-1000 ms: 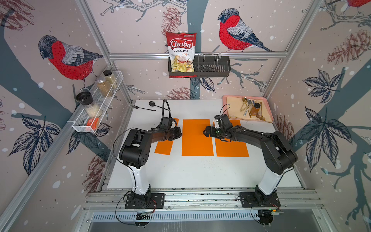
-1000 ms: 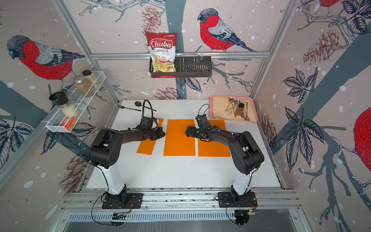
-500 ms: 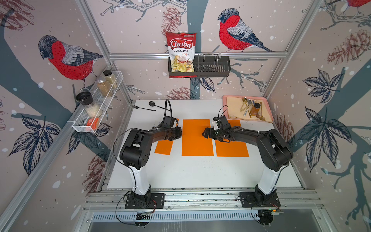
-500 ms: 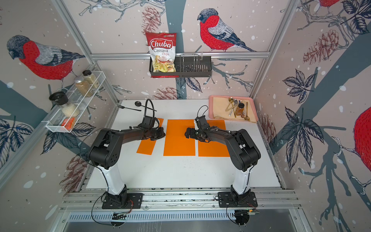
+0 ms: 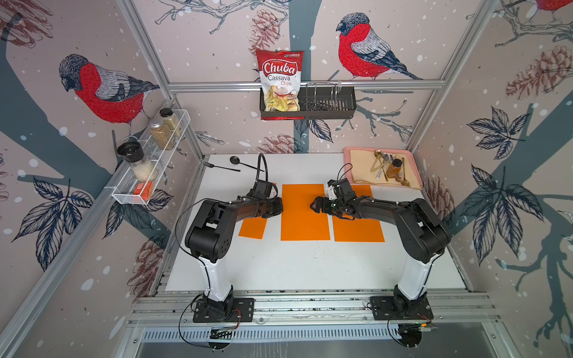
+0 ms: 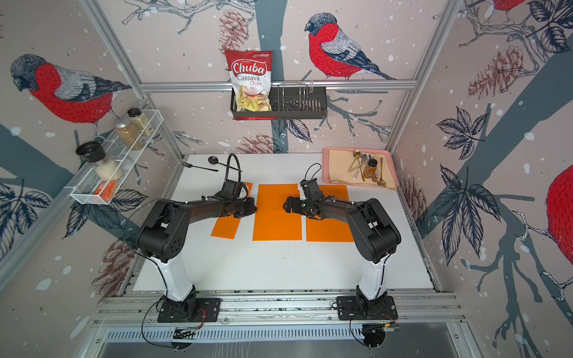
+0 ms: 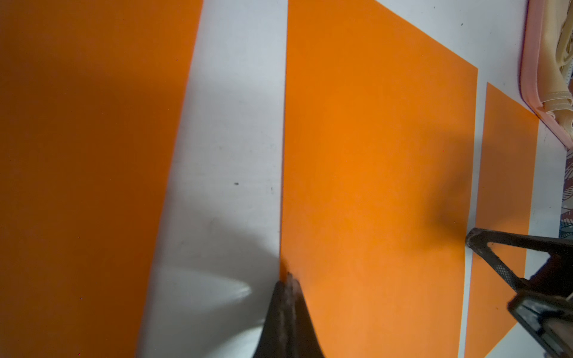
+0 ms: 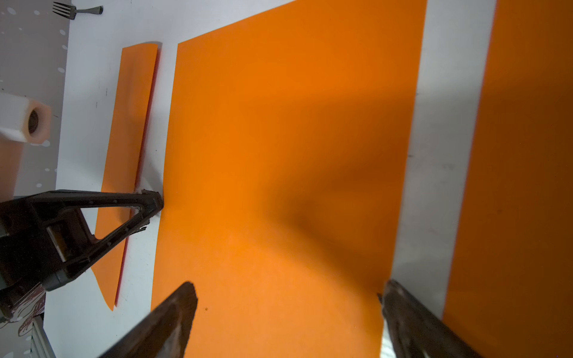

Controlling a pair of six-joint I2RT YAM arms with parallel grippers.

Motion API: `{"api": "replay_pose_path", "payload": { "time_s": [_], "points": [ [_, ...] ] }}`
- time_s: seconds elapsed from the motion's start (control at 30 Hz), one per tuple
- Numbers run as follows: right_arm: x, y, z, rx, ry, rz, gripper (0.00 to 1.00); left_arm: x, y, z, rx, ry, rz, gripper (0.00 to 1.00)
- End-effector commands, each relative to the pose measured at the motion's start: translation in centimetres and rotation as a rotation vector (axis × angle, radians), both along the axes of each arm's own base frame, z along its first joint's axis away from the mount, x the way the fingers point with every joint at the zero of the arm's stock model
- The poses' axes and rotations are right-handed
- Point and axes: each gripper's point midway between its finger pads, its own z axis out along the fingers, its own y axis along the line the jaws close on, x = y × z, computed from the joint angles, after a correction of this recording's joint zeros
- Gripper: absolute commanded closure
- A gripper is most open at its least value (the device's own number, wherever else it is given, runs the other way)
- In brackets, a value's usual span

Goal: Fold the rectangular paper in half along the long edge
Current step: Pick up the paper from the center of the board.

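Three orange sheets lie on the white table. The middle one is the flat rectangular paper (image 5: 305, 217) (image 6: 277, 223) (image 7: 372, 186) (image 8: 279, 155). My left gripper (image 5: 280, 207) (image 6: 255, 208) (image 7: 288, 279) is shut, its tip touching the paper's left long edge. My right gripper (image 5: 313, 206) (image 6: 286, 206) (image 8: 288, 293) stands open low over the paper's right part with nothing between its fingers. One of its fingertips (image 8: 390, 291) lines up with the paper's right long edge. The two grippers face each other across the paper.
A narrower folded orange sheet (image 5: 252, 227) (image 8: 130, 124) lies under the left arm. A flat orange sheet (image 5: 358, 229) (image 7: 502, 186) lies under the right arm. A pink tray (image 5: 347, 155) with cutlery and a jar sits back right. A black spoon and fork (image 5: 217, 165) lie back left.
The right arm has shifted slightly left, bringing its open gripper further over the middle paper. The left gripper has stayed shut at the paper's left edge.
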Motion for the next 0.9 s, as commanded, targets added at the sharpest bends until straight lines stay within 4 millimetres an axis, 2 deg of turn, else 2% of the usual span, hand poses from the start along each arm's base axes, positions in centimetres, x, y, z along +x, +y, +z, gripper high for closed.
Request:
{"api": "replay_pose_path", "payload": {
  "time_s": [0.0,0.67,0.87],
  "points": [
    [-0.9,0.2,-0.7,0.011,0.05,0.007,0.05,-2.2,0.8,-1.9,0.049,0.087,0.0,1.0],
    [-1.4,1.3,-1.5,0.094,0.086,0.032,0.05,-2.9,0.2,-2.1,0.067,0.098,-0.016,1.0],
    [-1.4,1.7,-1.5,0.12,0.091,0.04,0.09,-3.2,-0.2,-2.3,0.067,0.104,-0.024,1.0]
  ]
}}
